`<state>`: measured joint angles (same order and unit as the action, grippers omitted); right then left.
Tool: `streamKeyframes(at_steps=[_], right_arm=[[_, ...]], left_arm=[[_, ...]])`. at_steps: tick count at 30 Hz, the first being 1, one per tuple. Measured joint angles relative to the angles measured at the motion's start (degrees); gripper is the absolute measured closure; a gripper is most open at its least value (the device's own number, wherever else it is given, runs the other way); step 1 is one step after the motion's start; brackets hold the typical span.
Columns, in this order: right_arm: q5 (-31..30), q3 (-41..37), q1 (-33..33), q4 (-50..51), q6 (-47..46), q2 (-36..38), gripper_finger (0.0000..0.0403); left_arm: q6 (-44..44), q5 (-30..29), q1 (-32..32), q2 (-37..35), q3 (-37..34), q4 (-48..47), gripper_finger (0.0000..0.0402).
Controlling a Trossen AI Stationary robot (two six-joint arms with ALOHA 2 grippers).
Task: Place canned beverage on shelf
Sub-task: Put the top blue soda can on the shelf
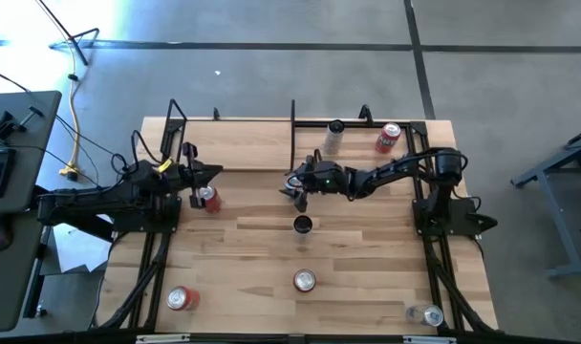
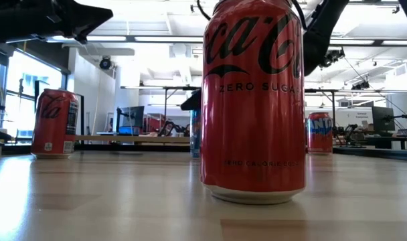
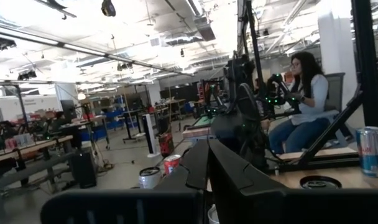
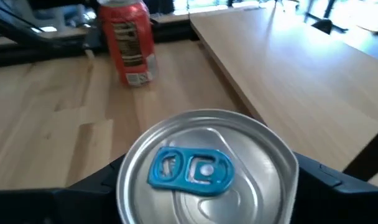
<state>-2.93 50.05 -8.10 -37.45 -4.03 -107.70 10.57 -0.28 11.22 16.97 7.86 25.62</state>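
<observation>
The right gripper (image 1: 298, 191) is seen part open around an upright can (image 4: 206, 169), whether gripped cannot be told; the shelf (image 1: 367, 151) lies just beyond it to the far left

The big red can (image 2: 253, 100) nearest the low camera reads "Coca-Cola" in black script, then "ZERO SUGAR" and, lower down, "ZERO CALORIE COLA". The red can (image 2: 54, 124) on the left carries the same script logo, too small to read.
</observation>
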Motion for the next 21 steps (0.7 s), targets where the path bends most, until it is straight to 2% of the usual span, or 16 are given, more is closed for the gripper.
streamKeyframes(at_steps=[11, 21], right_arm=[[-4.77, 9.6, 1.87, 18.09, 1.35, 0.0, 0.0137], [-5.64, 17.37, 4.9, 24.99, 2.94, 0.0, 0.0137]], left_arm=[[-1.06, -0.39, 0.0, 0.01, 0.0, -1.83, 0.0343], [-3.07, -0.39, 0.0, 0.02, -0.04, -4.83, 0.0321]])
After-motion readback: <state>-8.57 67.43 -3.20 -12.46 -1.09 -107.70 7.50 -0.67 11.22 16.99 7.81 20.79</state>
